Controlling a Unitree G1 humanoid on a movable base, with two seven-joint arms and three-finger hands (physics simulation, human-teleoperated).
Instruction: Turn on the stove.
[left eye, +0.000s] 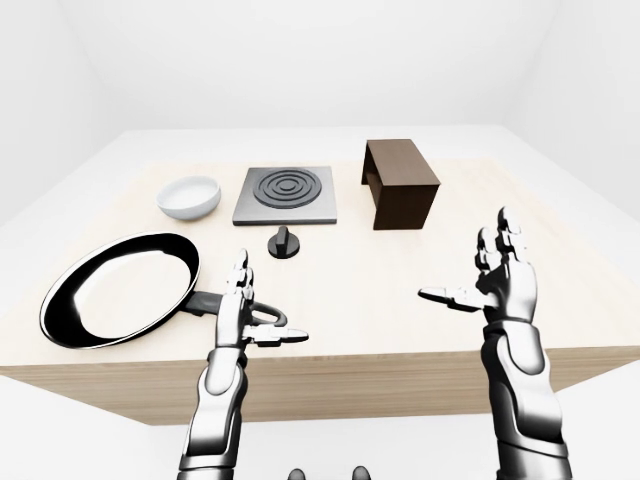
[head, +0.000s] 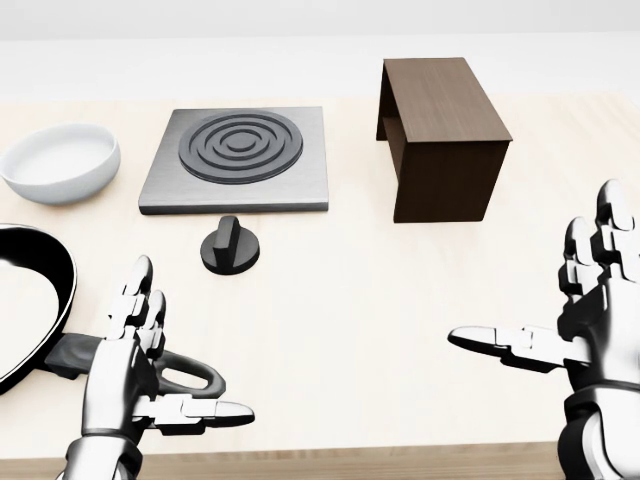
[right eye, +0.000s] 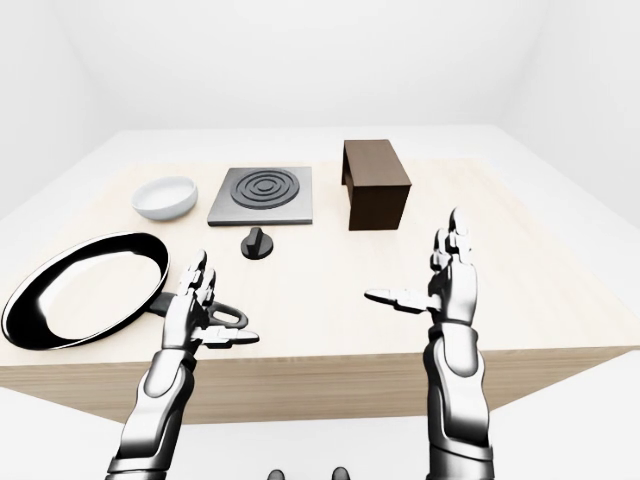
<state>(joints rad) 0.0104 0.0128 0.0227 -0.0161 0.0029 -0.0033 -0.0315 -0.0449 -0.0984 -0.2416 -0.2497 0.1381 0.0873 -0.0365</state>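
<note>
Right hand (head: 590, 320) cut by head-view edge; pan (left eye: 118, 290) handle partly hidden.

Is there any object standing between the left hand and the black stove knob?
Nothing visible does. In the head view, bare table lies between the open left hand and the stove knob. The pan handle sits under the hand, lower than that path.

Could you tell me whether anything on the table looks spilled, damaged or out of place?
Nothing stands out. The stove, knob, bowl, pan and brown box all sit flat and intact on the table; both hands are open, touching nothing.
</note>
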